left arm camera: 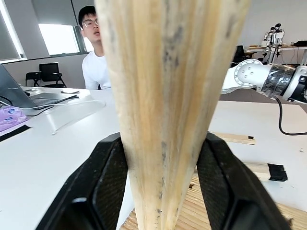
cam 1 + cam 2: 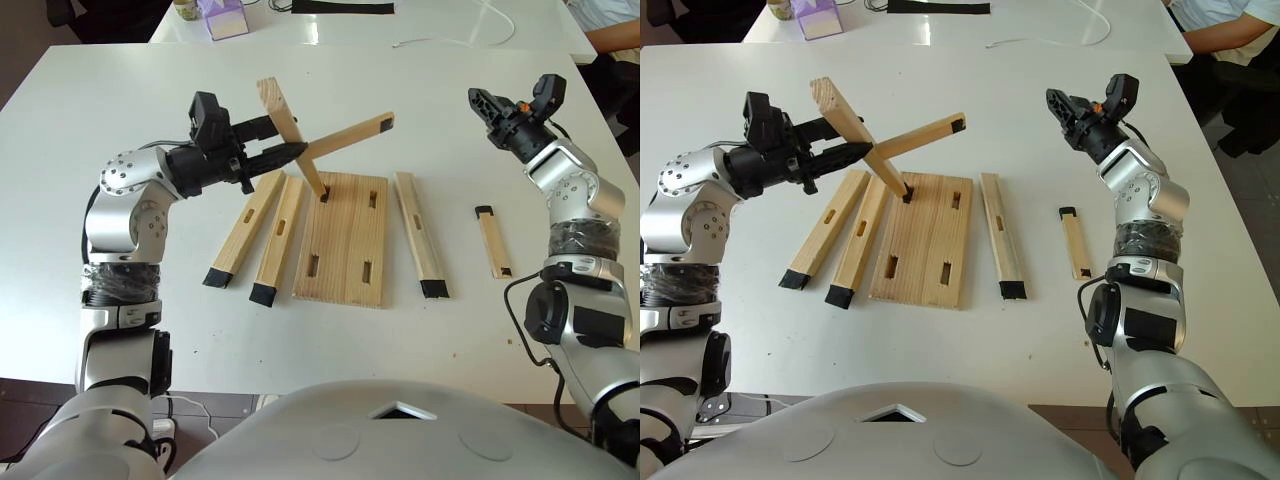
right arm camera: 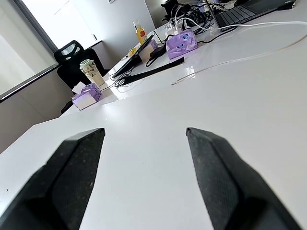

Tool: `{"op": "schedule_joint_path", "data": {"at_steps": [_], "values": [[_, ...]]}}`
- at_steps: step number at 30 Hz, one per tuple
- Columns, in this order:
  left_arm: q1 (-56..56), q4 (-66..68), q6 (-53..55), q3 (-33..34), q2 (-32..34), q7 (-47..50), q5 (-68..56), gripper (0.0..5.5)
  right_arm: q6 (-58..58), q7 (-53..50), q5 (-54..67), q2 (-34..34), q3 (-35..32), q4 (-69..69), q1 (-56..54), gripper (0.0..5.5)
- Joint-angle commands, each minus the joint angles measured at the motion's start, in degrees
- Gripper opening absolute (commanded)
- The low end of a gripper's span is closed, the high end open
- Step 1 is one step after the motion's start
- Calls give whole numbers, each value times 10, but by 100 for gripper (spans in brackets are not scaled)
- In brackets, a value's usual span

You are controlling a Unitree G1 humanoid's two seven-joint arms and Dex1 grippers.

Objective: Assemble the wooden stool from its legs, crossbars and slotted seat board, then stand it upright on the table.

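Leg (image 1: 168, 96) clamped in left gripper (image 2: 283, 140), tip unclear at seat board (image 2: 345, 250) slot; right gripper (image 2: 510, 93) spread apart.

Board (image 2: 342, 240) pale wood, fine grain, dark slots; leg (image 2: 272, 100) standing in board pale; legs (image 2: 246, 228) left of board pale, black ends; table (image 2: 120, 100) white; left gripper (image 2: 285, 140), right gripper (image 2: 510, 95) black; box (image 2: 222, 17) beyond board purple

Light: we see bright, even daylight, with windows (image 1: 57, 38) glowing white behind.
Shadows: we find only faint, soft ones along the edges of the seat board (image 2: 340, 250).
Glare: we notice pale sheen across the white surface (image 3: 230, 96).
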Motion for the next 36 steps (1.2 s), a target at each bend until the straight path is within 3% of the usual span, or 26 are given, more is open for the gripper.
{"op": "schedule_joint_path", "data": {"at_steps": [1,14,17,20,25,30,36], "values": [[35,-18,44,-38,28,-32,4,203,12,-12,5,6,-12,-27,28,314],[22,-49,63,-14,87,-60,-8,201,35,-25,6,10,-14,-106,97,314],[36,-78,73,-3,104,-63,-15,201,36,59,-15,-47,44,-198,142,314],[44,-111,89,31,121,-53,-36,201,9,221,-27,-164,99,-310,165,314],[48,-174,115,95,121,-6,-84,201,-55,424,-54,-286,163,-336,109,314],[46,-189,121,94,122,5,-95,201,-134,521,-115,-303,248,-324,57,314],[27,-147,105,56,107,-3,-72,201,-237,520,-224,-258,340,-257,36,314]]}}
